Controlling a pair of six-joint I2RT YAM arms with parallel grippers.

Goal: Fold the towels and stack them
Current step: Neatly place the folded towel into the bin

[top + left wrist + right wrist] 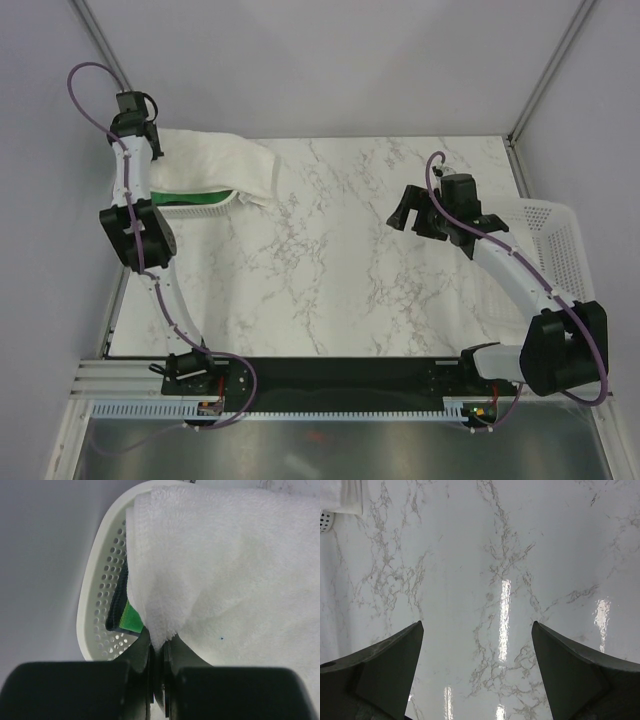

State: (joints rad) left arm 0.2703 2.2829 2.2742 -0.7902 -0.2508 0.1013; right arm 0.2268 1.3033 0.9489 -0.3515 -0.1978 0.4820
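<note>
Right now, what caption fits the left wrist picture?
Left pincer pinches the white towel over a basket holding a green towel and a navy towel.

Bench: white marble pattern with thin grey veining, and the top is glossy.

Behind the bench I read a plain pale back wall. The side panels left and right of the bench are the same dull lavender-grey.

Bare metal posts rise from the bench's far-left and far-right corners. Both lean outward in my overhead view.

Along the bench's near edge:
- a black plate
- silver grooved rails at its left end
- a white slotted cable strip just nearer than the plate
- a dull grey sheet surface nearer than the strip

Light is soft and even. In the right wrist view I get bright vertical glare streaks on the bench.
</note>
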